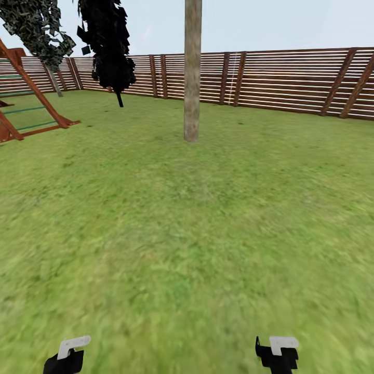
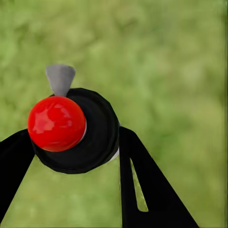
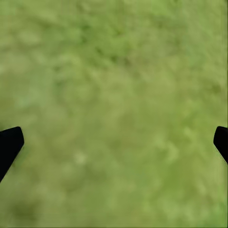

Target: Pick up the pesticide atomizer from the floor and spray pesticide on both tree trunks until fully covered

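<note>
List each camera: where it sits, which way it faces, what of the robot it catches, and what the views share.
Head view: on the head, looking forward and down over the lawn to a tree trunk and fence; both arms' ends at the bottom edge.
Left wrist view: along the left gripper, clamped on the pesticide atomizer.
Right wrist view: along the open right gripper, over grass.
Shared: the lawn.

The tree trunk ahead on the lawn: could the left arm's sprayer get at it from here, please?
Probably not yet. The tree trunk stands far across open lawn, while the left end effector holds the pesticide atomizer low by the robot; nothing blocks the way.
</note>
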You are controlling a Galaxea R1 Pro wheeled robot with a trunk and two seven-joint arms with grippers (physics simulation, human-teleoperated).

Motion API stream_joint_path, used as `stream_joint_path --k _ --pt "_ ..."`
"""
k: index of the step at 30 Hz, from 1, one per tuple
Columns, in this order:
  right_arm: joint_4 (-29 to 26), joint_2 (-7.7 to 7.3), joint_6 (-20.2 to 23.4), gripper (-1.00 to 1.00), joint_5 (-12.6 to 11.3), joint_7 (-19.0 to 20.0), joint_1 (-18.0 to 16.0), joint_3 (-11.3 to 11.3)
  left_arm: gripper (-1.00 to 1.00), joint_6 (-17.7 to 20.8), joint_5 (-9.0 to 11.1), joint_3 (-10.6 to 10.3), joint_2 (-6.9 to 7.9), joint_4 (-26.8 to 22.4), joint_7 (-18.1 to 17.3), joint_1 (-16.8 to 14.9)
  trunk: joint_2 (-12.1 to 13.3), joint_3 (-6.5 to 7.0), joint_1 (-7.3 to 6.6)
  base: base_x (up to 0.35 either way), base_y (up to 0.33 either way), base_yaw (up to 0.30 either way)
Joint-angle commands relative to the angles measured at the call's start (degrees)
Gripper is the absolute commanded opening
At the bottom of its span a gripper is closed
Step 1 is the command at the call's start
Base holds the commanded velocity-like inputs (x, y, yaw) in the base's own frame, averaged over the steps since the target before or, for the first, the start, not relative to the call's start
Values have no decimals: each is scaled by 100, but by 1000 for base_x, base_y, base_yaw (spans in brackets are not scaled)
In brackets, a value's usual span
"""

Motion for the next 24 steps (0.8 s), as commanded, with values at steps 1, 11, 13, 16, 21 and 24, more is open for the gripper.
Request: stream_joint_path --k 1,11,13,16,21,24 --pt "0 0 0 100 0 -1 0 3 -100 -1 0 1 0 0 0 3 0 0 0 339 0 0" --pt "-3 -2 0 100 0 -2 0 5 -100 6 0 1 0 -1 8 4 0 0 0 339 0 0" --pt "1 -7 0 100 0 -5 0 1 -100 7 0 1 0 -1 9 3 0 0 0 339 0 0" --pt "2 -18 0 100 0 -10 0 -1 -100 8 0 1 0 0 8 0 0 0 0 339 0 0" --pt "3 -18 0 100 0 -10 0 2 -100 6 0 -4 0 0 7 3 0 0 0 339 0 0" --pt "3 -18 0 100 3 -10 0 5 -100 7 0 -3 0 0 8 0 0 0 0 339 0 0"
